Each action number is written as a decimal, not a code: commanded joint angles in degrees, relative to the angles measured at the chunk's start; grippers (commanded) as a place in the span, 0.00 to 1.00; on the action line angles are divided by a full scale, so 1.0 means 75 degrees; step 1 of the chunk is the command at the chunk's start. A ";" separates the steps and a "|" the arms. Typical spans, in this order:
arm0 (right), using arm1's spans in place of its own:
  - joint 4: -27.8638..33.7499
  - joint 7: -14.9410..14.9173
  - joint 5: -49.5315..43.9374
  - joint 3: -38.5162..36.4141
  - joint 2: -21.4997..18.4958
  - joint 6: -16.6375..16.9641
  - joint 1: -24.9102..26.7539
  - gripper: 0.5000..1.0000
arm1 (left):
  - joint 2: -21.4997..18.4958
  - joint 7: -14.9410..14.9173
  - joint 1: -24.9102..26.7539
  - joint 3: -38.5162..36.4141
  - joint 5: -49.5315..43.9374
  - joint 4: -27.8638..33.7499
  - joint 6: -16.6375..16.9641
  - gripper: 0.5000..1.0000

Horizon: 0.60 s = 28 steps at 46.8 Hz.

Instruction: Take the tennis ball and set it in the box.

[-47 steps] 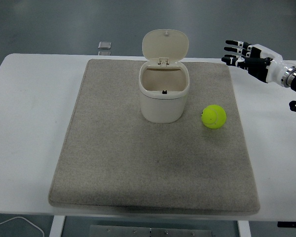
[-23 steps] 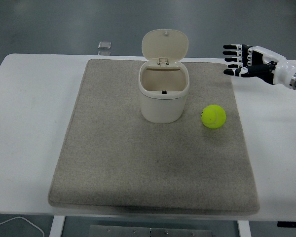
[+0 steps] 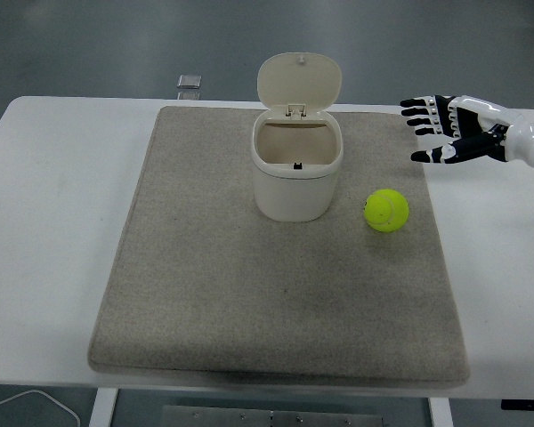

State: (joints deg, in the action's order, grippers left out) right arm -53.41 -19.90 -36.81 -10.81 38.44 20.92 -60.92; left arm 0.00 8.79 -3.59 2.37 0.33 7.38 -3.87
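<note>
Over the mat's far right corner you see the right hand (image 3: 454, 129) reaching in from the right edge, palm turned toward you, its fingers (image 3: 420, 112) spread flat and pointing left, holding nothing. The tennis ball (image 3: 386, 211) sits on the grey mat (image 3: 205, 294), nearer than the hand and just right of the box (image 3: 295, 173). Being round, it shows no long axis. The box stands upright, its hinged lid (image 3: 299, 81) tipped back open.

White table (image 3: 53, 222) w/ grey-beige mat (image 3: 205, 302) on top; dark grey floor (image 3: 89, 44) beyond; small metal obj (image 3: 189, 82) at far edge.
</note>
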 commanded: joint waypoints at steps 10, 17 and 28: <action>-0.0144 -0.0323 -0.1008 0.0152 0.0102 -0.0012 -0.0010 0.85 | 0.0000 0.0000 -0.0002 0.0000 0.0002 0.0000 0.0000 0.98; -0.0167 -0.0487 -0.1642 0.0269 0.0207 -0.0036 -0.0033 0.85 | 0.0000 0.0000 -0.0002 0.0000 -0.0009 0.0000 0.0000 0.98; -0.0577 -0.0628 -0.2415 0.0305 0.0407 -0.0118 -0.0080 0.85 | 0.0000 0.0000 -0.0002 0.0000 0.0002 0.0000 0.0000 0.98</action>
State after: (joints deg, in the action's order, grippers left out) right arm -57.00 -24.59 -53.68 -8.43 41.40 20.16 -61.52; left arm 0.00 8.79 -3.61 2.37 0.34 7.38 -3.87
